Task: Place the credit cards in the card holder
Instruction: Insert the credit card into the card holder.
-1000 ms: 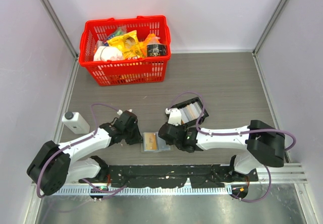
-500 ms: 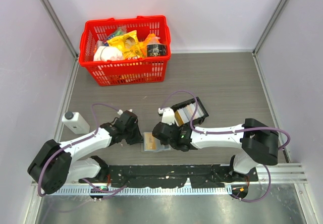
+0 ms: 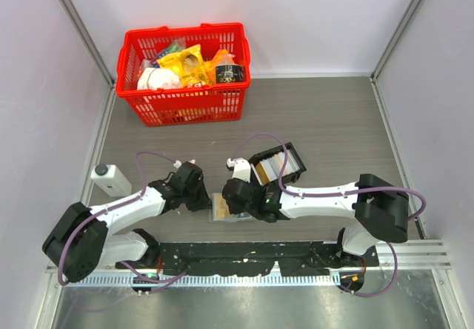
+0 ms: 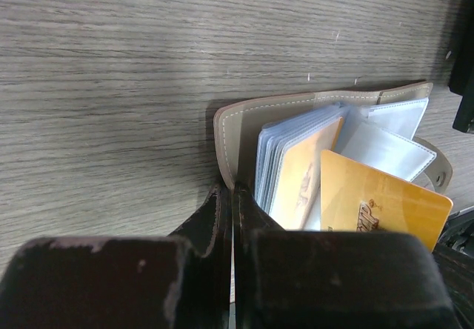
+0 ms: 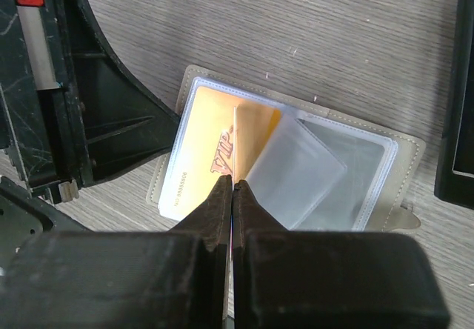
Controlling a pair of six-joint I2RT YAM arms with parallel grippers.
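Beige card holder [image 4: 229, 133] edge clamped, table [image 4: 111, 62] beyond

The flat folding grey-beige card holder [image 4: 231, 129] just ahead of the left jaws has pale stitching along its rim, and its clear plastic sleeves are tinged pale blue. The thin plastic credit cards [image 5: 209, 151] ahead of the right jaws are tan-orange, one bearing darker brown "VIP" lettering. Both pairs of jaws are black, scuffed pale at the edges. The surface [image 4: 104, 55] beneath is grey-brown with fine wood grain.

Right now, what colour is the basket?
The basket is red; the top view shows it best.
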